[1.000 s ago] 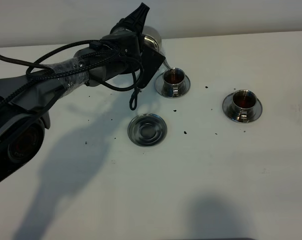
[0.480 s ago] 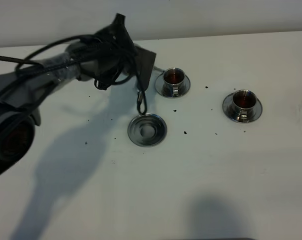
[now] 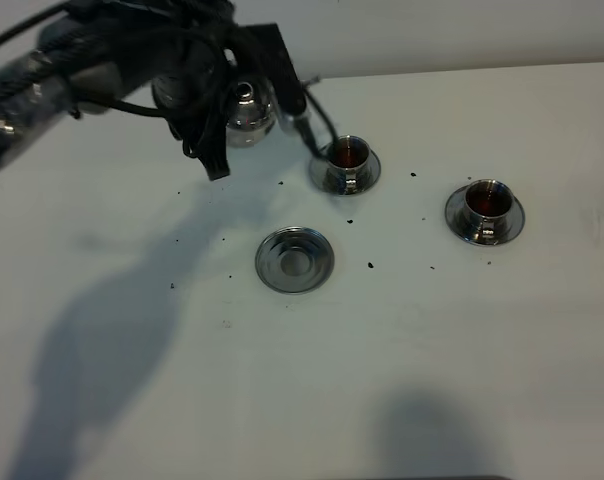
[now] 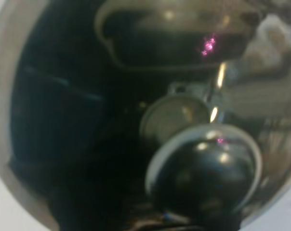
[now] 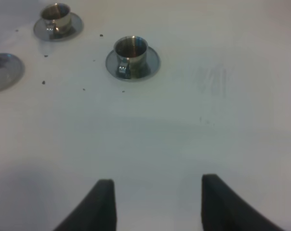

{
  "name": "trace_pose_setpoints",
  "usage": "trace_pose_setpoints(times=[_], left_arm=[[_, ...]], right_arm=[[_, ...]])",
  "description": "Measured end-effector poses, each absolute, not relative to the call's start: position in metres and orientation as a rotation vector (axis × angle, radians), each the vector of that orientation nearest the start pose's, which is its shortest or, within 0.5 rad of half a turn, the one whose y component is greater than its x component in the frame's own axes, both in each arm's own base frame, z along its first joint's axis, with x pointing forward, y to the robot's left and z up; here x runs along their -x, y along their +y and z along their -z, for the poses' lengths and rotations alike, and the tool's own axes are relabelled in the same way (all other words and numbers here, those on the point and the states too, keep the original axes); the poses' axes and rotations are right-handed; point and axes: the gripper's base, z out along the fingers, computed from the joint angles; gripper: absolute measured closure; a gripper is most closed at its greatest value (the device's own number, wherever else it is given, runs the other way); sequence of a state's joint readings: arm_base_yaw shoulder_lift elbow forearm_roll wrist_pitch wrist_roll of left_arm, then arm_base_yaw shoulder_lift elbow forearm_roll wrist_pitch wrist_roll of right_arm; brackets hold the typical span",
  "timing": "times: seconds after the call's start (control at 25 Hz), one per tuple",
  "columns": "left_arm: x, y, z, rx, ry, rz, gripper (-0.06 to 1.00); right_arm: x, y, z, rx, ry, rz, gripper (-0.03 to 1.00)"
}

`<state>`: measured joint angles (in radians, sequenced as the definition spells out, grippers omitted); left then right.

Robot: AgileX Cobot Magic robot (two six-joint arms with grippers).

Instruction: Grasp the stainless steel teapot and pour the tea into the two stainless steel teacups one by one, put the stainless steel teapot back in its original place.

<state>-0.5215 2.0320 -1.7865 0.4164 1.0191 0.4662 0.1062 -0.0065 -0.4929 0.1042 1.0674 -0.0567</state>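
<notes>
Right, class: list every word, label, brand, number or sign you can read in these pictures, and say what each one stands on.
None can be read.
Stainless steel teapot: bare shiny steel, no marking visible; the left wrist view of it is blurred.
Two stainless steel teacups and the empty saucer: plain.
Table: only dark specks, no writing.

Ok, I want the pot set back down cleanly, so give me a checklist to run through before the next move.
1. Left gripper shut on the stainless steel teapot: ok.
2. Near teacup holds tea: ok.
3. Far teacup holds tea: ok.
4. Empty saucer unobstructed: ok.
5. Teapot above that saucer: not ok, it hangs behind it.
6. Right gripper open, clear of the cups: ok.
</notes>
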Motion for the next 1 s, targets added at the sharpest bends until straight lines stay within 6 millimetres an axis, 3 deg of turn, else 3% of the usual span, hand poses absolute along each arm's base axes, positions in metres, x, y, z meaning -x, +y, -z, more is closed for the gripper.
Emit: trace_pose_setpoints(times=[0.12, 0.24, 0.52, 0.8, 1.0], left_arm=[[-0.392, -0.195, -0.273, -1.171, 2.456, -0.366, 0.73], [-0.384, -0.198, -0.274, -1.027, 2.569, -0.243, 0.73], [-0.371, -0.213, -0.271, -0.867, 2.717, 0.054, 0.73], [-0.357, -0.238, -0.269, -0.822, 2.715, 0.131, 0.73], [-0.346, -0.242, -0.241, -0.749, 2.713, 0.215, 0.73]], right_arm=[[0.006, 0.008, -0.275, 0.172, 2.043, -0.156, 0.57], [0.006, 0.008, -0.275, 0.171, 2.044, -0.156, 0.57], [0.006, 0.008, -0.275, 0.172, 2.043, -0.156, 0.57], [0.006, 0.008, -0.275, 0.172, 2.043, -0.156, 0.57], [0.006, 0.008, -0.275, 0.172, 2.043, -0.156, 0.57]])
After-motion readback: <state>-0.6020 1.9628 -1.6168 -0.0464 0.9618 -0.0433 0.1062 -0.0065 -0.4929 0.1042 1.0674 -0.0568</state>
